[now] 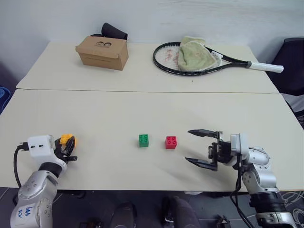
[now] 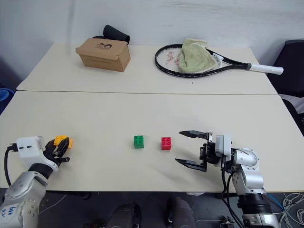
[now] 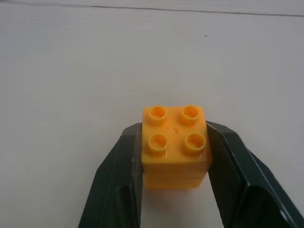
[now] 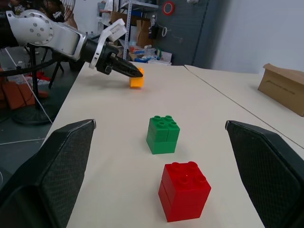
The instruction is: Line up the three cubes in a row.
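on the cream table [image 1: 142,114], left gripper [image 3: 175,156] clamps the studded yellow-orange plastic cube [image 3: 175,147].
right gripper [image 1: 202,148] gapes wide, empty, beside the red cube [image 1: 171,142] and green cube [image 1: 143,140].

Head stereo pair: high, facing forward and down over the table [image 1: 142,109]; both eyes share the whole tabletop, from cardboard box [image 1: 102,52] and tennis racket [image 1: 209,59] to the near edge.
Left wrist camera: very close, looking along the left gripper [image 3: 175,152] at the yellow-orange cube [image 3: 175,147].
Right wrist camera: low, facing across the table past the red cube [image 4: 184,190] and green cube [image 4: 163,134]; shares all three cubes with the head pair.
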{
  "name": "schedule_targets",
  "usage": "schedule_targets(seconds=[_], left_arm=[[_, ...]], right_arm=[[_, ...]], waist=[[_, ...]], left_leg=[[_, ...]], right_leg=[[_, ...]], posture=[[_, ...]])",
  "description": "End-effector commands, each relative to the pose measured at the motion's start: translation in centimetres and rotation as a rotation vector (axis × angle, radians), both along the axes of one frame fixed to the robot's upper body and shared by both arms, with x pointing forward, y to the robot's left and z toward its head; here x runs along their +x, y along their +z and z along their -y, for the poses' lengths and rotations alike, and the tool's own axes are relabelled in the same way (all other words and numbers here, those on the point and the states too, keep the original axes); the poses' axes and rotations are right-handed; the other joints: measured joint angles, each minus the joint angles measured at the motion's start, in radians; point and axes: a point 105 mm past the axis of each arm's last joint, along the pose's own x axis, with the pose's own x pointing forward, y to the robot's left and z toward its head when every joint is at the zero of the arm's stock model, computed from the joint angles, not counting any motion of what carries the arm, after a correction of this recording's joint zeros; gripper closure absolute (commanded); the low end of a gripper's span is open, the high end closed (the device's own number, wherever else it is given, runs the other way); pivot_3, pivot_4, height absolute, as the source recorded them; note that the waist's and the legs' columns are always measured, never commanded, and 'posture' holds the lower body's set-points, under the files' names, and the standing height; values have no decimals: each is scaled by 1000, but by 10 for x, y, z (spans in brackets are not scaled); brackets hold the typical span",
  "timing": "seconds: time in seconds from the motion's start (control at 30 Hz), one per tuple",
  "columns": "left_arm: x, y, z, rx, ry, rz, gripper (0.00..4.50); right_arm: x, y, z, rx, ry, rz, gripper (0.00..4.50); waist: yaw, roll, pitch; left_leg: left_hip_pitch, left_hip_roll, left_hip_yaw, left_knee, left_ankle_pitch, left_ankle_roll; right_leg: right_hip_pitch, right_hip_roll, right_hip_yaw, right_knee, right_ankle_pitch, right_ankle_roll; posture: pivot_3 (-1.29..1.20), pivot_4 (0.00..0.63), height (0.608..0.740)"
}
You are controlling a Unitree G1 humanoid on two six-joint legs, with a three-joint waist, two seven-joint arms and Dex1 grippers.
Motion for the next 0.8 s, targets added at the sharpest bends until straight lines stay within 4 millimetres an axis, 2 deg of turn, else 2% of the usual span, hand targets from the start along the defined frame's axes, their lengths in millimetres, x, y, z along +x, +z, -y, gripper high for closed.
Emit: schedule_targets(seconds=[0.03, 0.07, 0.13, 0.27, 0.5, 0.8], left_arm=[[-1, 40, 46, 89, -483, 112, 3016], [-4, 44, 59, 140, -654, 104, 3016], [-5, 39, 73, 277, -900, 60, 3016], [6, 12, 73, 545, -1204, -47, 3016], [39, 1, 75, 604, -1373, -38, 3016], [51, -11, 77, 608, -1405, -43, 3016]], right_arm=[[-3, 12, 7, -12, -31, 59, 0], [-3, 12, 9, -20, -35, 60, 0], [-5, 14, 11, -34, -42, 62, 0], [-8, 20, 15, -50, -61, 71, 0], [-19, 25, 18, -51, -125, 70, 0], [-29, 24, 19, -47, -183, 60, 0]], waist=[[0, 0, 0], [1, 0, 0], [0, 2, 0], [-5, 9, -1], [-1, 8, -1], [-2, 8, 0]], left_leg=[[0, 0, 0, 0, 0, 0], [0, 0, 0, 0, 0, 0], [0, 0, 0, 0, 0, -1], [0, 0, 3, -2, 0, -1], [-1, 2, 8, -1, 2, -6], [-1, 1, 10, 0, 1, -3]], right_leg=[[0, 0, 0, 0, 0, 0], [0, 0, 0, 0, 0, 0], [0, 0, 0, -1, 0, -1], [-1, 1, 1, -1, -1, -1], [-5, 6, -1, 2, -1, -1], [-5, 5, -1, 2, 1, 2]], posture=[[0, 150, 740], [0, 150, 740], [0, 150, 740], [0, 150, 740], [0, 150, 740], [0, 150, 740]])
